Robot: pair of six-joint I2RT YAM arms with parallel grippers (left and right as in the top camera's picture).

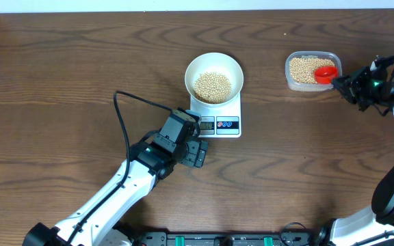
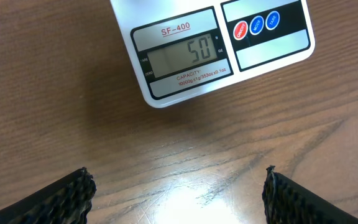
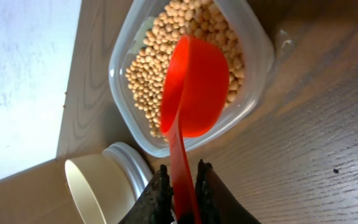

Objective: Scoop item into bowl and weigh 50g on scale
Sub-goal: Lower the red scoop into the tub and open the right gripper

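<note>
A round white bowl (image 1: 214,60) sits on the small white rectangular digital scale (image 1: 215,111) near the middle of the dark brown wood-grain surface (image 1: 81,68); inside the bowl lies a heap of small round pale-tan beans (image 1: 213,86). In the left wrist view the scale's grey display (image 2: 182,56) reads 50; beside it are three round buttons, one red (image 2: 240,29) and two blue.

The left claw (image 1: 201,152) is just beside the scale's front left corner, over bare wood; its two black ribbed fingers (image 2: 67,196) stand wide apart with nothing between them.

Well apart from the scale, toward the right edge, a clear rounded-rectangular plastic tub (image 1: 299,87) holds more of the same beans; a red plastic scoop (image 1: 325,73) is held over it, tipped on its side, with its cup above the beans and its flat handle reaching out over the tub's rim.

The right claw (image 1: 342,85) is at the tub's right side; in the right wrist view its dark fingers (image 3: 157,193) stand narrow, with the scoop's handle between them and close against both; the claw holds the scoop by the handle.
</note>
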